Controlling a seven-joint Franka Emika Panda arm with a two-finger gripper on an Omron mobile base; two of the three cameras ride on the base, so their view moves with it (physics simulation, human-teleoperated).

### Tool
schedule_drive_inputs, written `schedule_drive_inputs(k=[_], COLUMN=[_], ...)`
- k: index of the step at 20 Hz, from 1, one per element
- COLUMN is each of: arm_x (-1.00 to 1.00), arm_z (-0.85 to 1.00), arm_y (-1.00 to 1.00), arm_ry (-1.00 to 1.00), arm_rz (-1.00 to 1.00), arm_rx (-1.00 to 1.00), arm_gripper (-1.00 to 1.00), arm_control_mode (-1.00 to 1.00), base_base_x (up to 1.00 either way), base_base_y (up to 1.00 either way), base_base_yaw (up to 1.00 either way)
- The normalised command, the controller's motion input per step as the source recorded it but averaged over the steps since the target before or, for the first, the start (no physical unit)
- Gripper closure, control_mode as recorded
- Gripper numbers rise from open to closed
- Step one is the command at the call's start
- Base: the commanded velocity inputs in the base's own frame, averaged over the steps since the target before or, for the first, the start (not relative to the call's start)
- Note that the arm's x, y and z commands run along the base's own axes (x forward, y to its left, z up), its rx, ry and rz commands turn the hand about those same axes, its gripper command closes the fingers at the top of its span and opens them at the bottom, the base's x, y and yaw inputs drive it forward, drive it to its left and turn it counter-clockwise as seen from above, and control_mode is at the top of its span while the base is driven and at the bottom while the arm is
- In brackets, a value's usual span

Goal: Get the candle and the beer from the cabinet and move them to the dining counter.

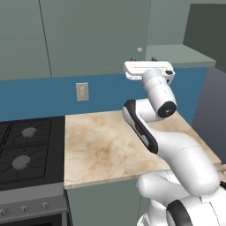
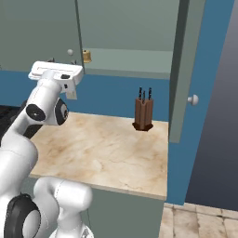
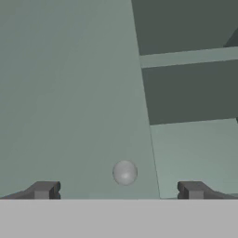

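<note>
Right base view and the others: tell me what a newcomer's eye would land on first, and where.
The white arm dominates, raised over the marble worktop with its open gripper facing a closed cabinet door's round knob. To the right, the cabinet stands open, a small tan candle sitting on its lower shelf near the left edge. A brown knife block stands at the back of the worktop against the blue backsplash.

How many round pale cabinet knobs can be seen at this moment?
2. One small round pale knob sits on the closed grey-green door just ahead of the open gripper; another knob is on the swung-open door at right. Others may be hidden.
</note>
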Motion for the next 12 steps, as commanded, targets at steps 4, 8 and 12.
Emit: schedule_drive_inputs(k=[4,8,12], arm_x=[0.12,0.13,0.14], arm_z=[0.19,0.04,0.00], arm_y=[0.00,0.00,0.00], arm_ry=[0.00,0.00,0.00], arm_rz=[-0.07,-0.05,-0.03], arm_rx=[0.00,0.00,0.00], arm_gripper=[-1.00,-1.00,-1.00], arm_control_mode=[-1.00,-1.00,-1.00], base_base_x=[0.00,0.00,0.00], base_base_y=[0.00,0.00,0.00], base_base_yaw=[0.00,0.00,0.00])
